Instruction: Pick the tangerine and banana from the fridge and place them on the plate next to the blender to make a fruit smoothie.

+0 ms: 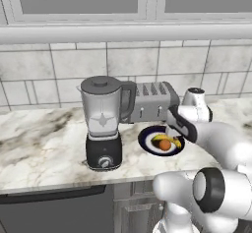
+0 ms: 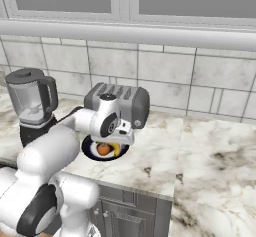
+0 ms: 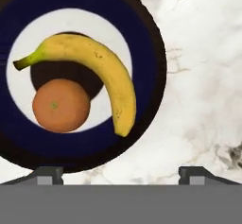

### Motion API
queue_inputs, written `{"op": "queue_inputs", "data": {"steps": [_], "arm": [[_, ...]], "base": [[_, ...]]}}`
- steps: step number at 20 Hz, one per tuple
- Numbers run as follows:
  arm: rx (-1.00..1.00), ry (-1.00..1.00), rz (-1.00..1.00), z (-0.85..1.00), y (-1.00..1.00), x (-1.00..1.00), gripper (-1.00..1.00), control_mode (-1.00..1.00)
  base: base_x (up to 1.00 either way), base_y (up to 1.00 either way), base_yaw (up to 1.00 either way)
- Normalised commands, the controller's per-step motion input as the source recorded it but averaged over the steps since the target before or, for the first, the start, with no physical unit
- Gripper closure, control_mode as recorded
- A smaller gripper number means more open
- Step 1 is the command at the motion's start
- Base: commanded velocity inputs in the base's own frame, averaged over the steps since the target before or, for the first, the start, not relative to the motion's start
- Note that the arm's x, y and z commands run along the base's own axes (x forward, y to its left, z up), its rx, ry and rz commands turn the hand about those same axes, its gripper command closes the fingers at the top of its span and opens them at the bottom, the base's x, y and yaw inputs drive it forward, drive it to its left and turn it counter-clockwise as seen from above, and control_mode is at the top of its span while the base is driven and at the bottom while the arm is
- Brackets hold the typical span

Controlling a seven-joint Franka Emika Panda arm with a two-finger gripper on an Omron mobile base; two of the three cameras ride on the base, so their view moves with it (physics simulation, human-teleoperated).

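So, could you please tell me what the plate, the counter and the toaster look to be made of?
Plate: probably glazed ceramic, smooth navy band around a pale centre.
Counter: looks like polished marble, white with grey-brown veins.
Toaster: seems brushed metal, even silver-grey body with dark slots on top. All rendered, so these stay guesses.
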Motion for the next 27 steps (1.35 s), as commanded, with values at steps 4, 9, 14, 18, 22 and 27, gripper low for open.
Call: {"op": "queue_inputs", "data": {"steps": [4,9,14,18,22,27], "arm": [[0.0,-0.15,-0.06,0.53,0.0,-0.9,-1.0,-1.0],[0.0,-0.19,-0.12,0.56,0.0,-0.97,-1.0,-1.0],[0.0,-0.12,-0.16,0.67,0.0,-0.74,-1.0,-1.0],[0.0,-0.08,-0.15,0.81,0.03,-0.66,-1.0,-1.0],[0.0,-0.07,-0.14,0.85,0.2,-0.66,-1.0,-1.0],[-0.05,-0.03,-0.09,0.65,0.56,-0.59,-1.0,-1.0]], "base": [[0.0,0.0,0.0],[0.0,0.0,0.0],[0.0,0.0,0.0],[0.0,0.0,0.0],[0.0,0.0,0.0],[0.0,0.0,0.0]]}}
